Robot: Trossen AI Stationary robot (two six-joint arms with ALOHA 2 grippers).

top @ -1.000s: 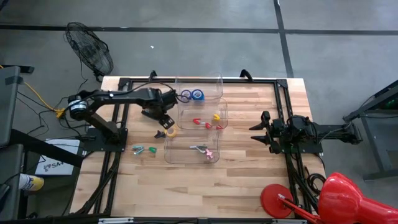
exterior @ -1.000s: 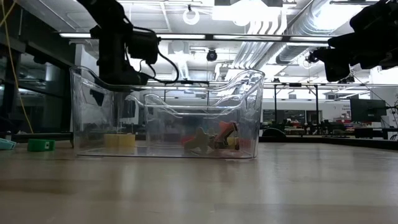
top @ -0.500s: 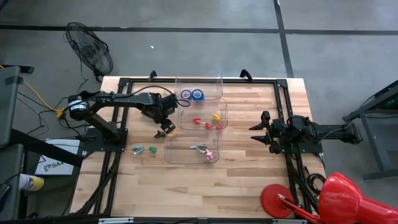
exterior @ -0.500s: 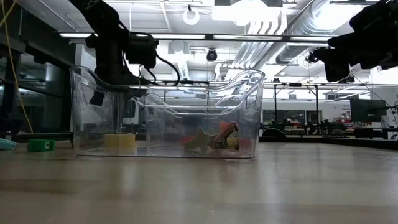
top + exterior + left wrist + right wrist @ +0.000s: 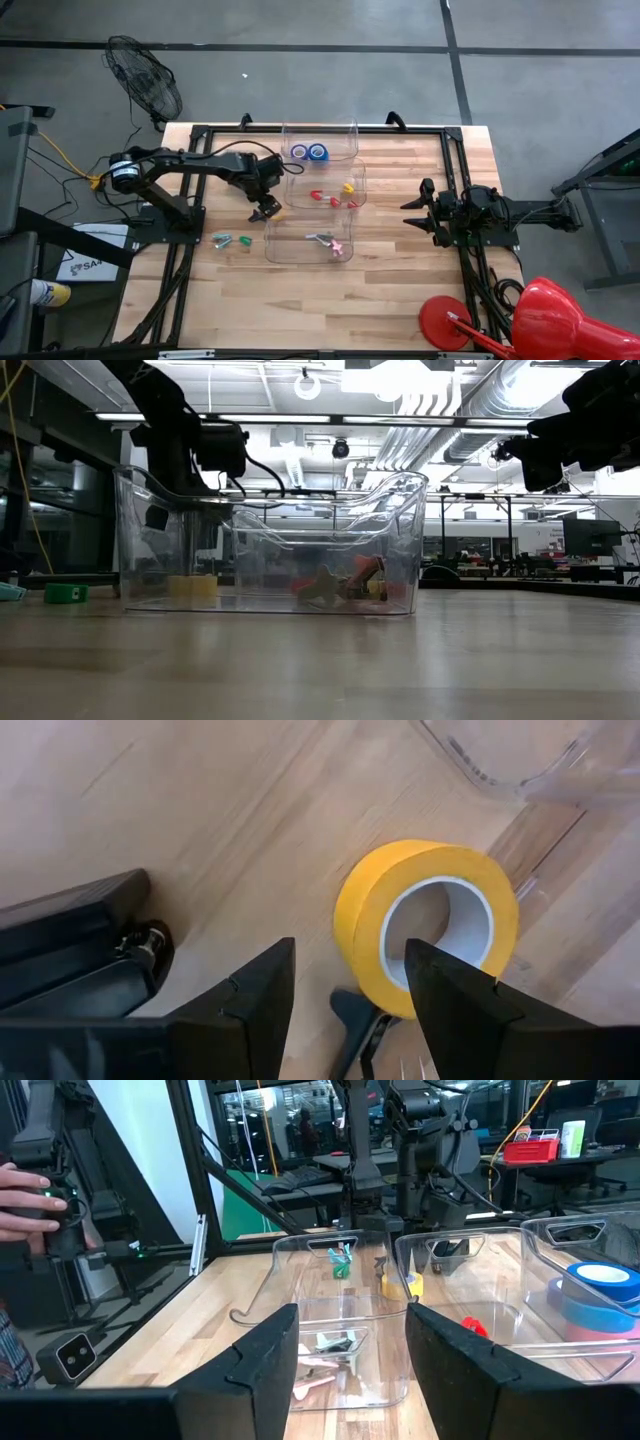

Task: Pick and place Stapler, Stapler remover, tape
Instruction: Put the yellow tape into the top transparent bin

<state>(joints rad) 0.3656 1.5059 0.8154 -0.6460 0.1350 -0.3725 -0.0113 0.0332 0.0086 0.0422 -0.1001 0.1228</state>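
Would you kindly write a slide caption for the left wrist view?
Left gripper, jaws open, poised over the yellow tape roll on the wooden table beside a clear bin.

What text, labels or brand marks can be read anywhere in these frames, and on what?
"SA", cut off: on the white sheet on the floor left of the table, high view.
Yellow tape: no print visible.
Bottle in the room behind: label too small to read.

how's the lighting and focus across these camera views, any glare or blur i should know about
Low view: bright ceiling lights wash out the top, the arms show as dark silhouettes, and the near table surface is soft; the clear bin blurs what lies inside it. Left wrist view: evenly lit, the yellow tape roll sharp, the dark fingers close and slightly soft. High view: even daylight, faint shadows. Right wrist view: bright, the background busy.
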